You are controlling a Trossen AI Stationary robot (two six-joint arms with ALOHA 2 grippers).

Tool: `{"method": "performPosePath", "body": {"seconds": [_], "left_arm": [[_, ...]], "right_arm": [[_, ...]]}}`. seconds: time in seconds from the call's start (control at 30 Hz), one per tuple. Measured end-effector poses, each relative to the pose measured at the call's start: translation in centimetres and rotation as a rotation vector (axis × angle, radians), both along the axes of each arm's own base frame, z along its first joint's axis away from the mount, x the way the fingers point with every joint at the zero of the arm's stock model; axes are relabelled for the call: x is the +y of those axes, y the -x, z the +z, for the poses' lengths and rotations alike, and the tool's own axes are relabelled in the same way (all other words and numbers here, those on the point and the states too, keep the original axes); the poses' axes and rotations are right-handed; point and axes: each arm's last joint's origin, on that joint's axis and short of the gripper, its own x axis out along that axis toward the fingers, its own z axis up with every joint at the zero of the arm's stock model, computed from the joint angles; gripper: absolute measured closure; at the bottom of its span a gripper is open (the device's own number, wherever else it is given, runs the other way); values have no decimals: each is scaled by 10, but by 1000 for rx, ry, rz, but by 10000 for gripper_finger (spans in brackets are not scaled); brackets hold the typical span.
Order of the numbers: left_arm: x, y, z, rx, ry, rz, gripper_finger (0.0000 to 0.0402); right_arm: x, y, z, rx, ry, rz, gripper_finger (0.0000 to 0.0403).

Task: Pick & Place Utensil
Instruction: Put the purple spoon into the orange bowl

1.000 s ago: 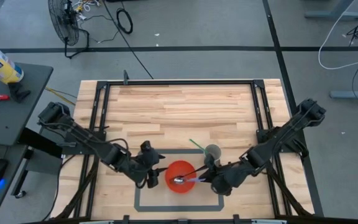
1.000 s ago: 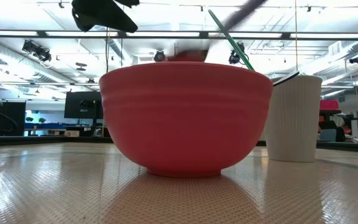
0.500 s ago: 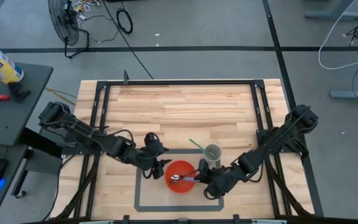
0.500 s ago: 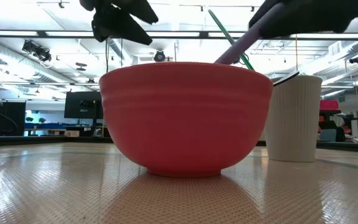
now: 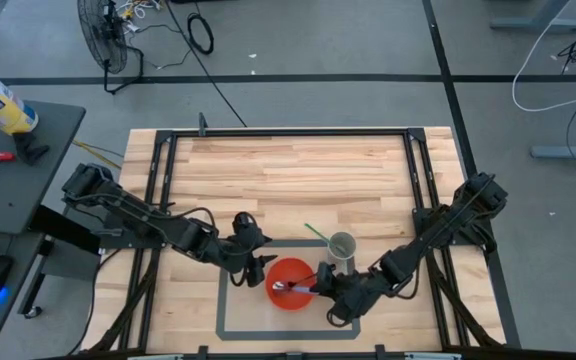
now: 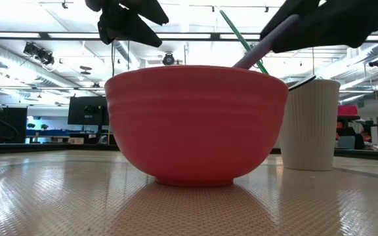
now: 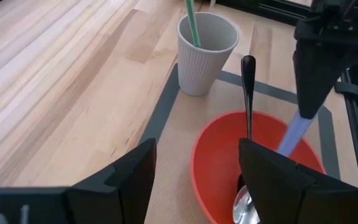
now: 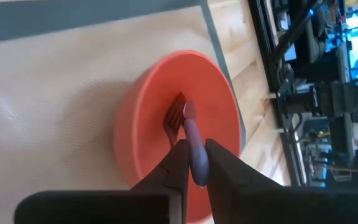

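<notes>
Two grippers over one red bowl (image 5: pixel 290 283) from above: right gripper (image 5: pixel 320 288) at its rim, pinching a purple-handled spoon (image 5: pixel 301 288) whose head sits inside; left gripper (image 5: pixel 255 266) just beside the opposite rim, spread wide and empty.
Level view: spoon handle (image 6: pixel 262 44) slanting down into the bowl, white cup (image 6: pixel 310 123) with green straw (image 6: pixel 243 41) just behind.
Left wrist: black-handled fork (image 7: pixel 247 149) already lying in the bowl.
Right wrist: fingers (image 8: pixel 180 160) clamped on the handle, spoon head low in the bowl.
Placing step, nearly done by the look of it; next: release, then lift straight clear of the rim
</notes>
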Motion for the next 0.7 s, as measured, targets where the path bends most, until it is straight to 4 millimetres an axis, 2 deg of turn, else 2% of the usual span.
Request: {"method": "performPosePath", "body": {"seconds": [0.57,0.7], "left_arm": [[0,0,0,-6,4,11,170],[0,0,0,-6,4,10,170]], "right_arm": [[5,-2,-12,10,47,20,364],[5,-2,-12,7,37,18,350]]}}
